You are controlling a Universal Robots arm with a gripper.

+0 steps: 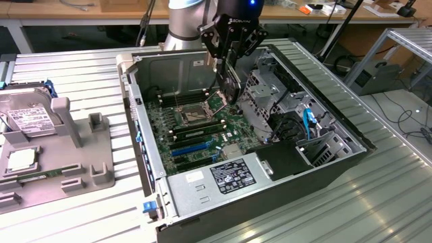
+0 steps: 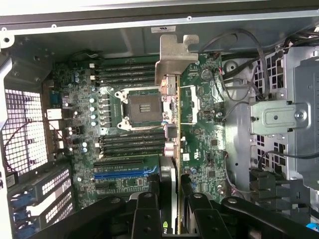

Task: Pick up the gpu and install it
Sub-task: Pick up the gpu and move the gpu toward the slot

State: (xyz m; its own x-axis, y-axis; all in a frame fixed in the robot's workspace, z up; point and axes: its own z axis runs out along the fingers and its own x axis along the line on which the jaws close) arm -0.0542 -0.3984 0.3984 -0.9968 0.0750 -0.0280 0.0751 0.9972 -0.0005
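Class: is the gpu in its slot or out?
Out: the gripper holds the gpu on edge above the motherboard; the blue slot is bare.

1. Gripper (image 1: 228, 54), black housing: white brand lettering, reads "ROBOTIQ"; the first letters are unclear.
2. Power supply (image 1: 223, 177): black label with white print and small symbols; lines too small to read.
3. Hard drive (image 1: 27, 119): white label with dark print; not legible.
4. gpu (image 2: 169, 179): small green logo mark on the end nearest the camera in the wrist view; no letters readable.
5. Case wall (image 2: 124, 37): white sticker (image 2: 167, 29) with dark print; unreadable.
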